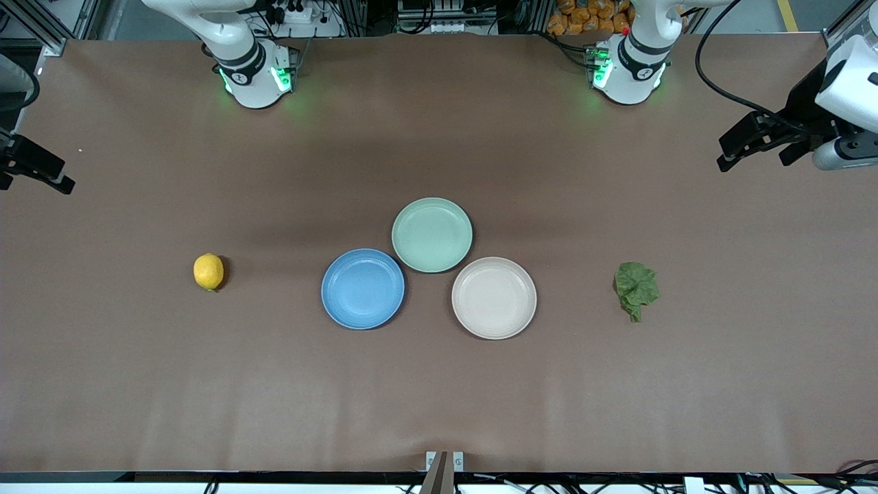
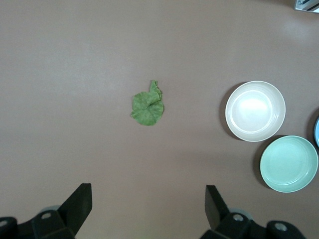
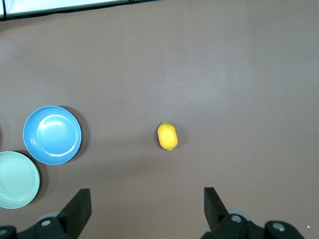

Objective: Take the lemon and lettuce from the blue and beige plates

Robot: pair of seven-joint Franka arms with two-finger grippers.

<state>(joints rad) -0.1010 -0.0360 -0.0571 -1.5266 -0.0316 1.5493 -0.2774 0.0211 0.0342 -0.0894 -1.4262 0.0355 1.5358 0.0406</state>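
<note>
The yellow lemon lies on the bare table toward the right arm's end, apart from the empty blue plate. The green lettuce leaf lies on the table toward the left arm's end, apart from the empty beige plate. My right gripper hangs open and empty, high over its end of the table; its wrist view shows the lemon and the blue plate past the open gripper. My left gripper hangs open and empty over its end; its wrist view shows the lettuce and the beige plate past the open gripper.
An empty pale green plate lies close to the blue and beige plates, farther from the front camera than both. It also shows in the left wrist view and the right wrist view. Brown tabletop lies all around.
</note>
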